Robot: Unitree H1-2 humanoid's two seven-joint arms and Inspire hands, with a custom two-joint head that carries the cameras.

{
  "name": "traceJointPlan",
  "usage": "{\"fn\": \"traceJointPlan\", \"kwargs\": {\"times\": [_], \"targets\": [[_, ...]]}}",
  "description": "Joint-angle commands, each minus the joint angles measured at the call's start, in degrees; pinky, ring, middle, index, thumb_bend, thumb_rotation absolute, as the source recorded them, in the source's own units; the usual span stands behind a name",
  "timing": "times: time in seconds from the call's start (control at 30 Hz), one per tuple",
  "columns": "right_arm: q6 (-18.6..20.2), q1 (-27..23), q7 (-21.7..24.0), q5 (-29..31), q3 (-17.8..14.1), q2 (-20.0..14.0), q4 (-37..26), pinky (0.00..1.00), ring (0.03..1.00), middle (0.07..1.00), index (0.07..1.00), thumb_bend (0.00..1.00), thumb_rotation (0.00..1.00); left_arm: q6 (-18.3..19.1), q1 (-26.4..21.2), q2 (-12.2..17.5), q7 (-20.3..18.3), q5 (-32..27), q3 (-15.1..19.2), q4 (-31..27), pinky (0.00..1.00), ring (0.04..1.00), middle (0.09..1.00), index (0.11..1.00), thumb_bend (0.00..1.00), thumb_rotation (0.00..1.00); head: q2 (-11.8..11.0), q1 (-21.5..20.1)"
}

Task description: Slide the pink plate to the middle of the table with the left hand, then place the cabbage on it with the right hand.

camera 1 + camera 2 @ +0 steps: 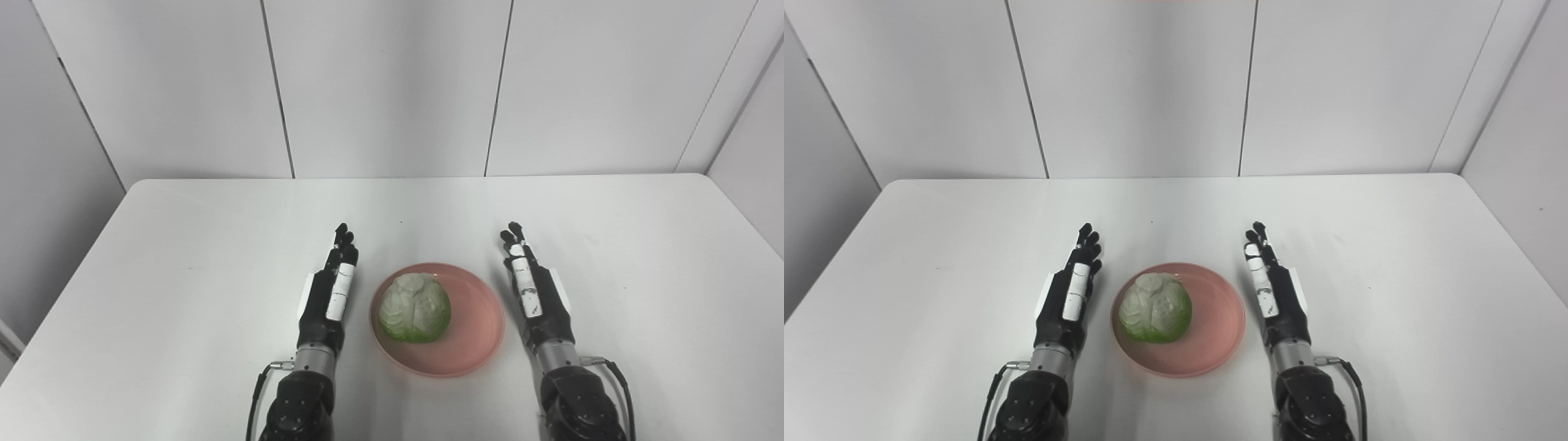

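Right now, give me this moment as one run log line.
round pink plate: mid-table, between hands | pale green cabbage: on plate, left of centre | left hand: open, empty | right hand: open, empty | white table

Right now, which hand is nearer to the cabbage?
Left. The left hand lies beside the plate, on the side where the cabbage sits. The right hand is across the plate's bare part.

On the plain white table (184,294), a salmon-pink plate (474,334) is seen bearing a cabbage (414,308) pale whitish on top and bright green at its lower edge, flanked by a black left hand (331,288) and black right hand (533,288), both marked with white panels
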Motion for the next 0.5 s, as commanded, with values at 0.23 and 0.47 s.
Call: {"fn": "traceJointPlan", "kwargs": {"times": [0.23,0.47], "targets": [[-4.94,0.66,-0.56,0.51,0.95,2.07,-0.93,1.0,0.993,0.955,0.972,0.92,1.0,1.31,0.75,1.6,-2.3,-1.49,0.48,-1.32,1.0,1.0,1.0,1.0,0.99,0.91,0.09,-0.71],[-4.51,1.09,-0.37,1.26,0.76,2.02,-1.28,0.99,0.987,0.956,0.978,0.94,1.0,1.13,0.93,1.34,-2.34,-1.27,0.48,-1.43,1.0,1.0,1.0,1.0,0.98,0.9,0.17,0.23]]}}
